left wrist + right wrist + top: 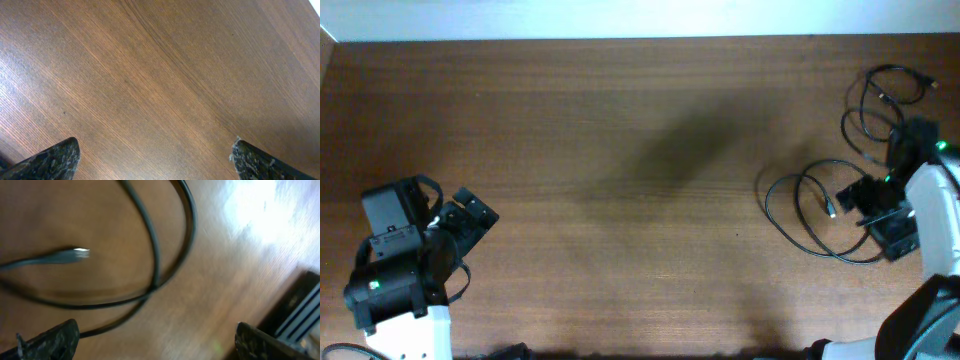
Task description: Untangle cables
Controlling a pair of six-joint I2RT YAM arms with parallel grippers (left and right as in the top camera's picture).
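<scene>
Two thin black cables lie at the right of the table. One is a wide loop (768,200) with a metal-tipped plug (830,207) inside it. The other is a loose coil (847,125) at the far right corner. My right gripper (853,199) is open and hovers low at the wide loop's right side. In the right wrist view its fingers (157,340) are spread over bare wood. The cable strands (155,255) and the plug (75,254) lie just ahead, blurred. My left gripper (473,213) is open and empty at the near left, far from the cables. The left wrist view (157,160) shows only wood.
The brown wooden table (620,150) ends at a pale wall strip along the far edge. A dark ribbed part (300,310) shows at the right of the right wrist view. Thicker black wires hang by the left arm's base (460,285).
</scene>
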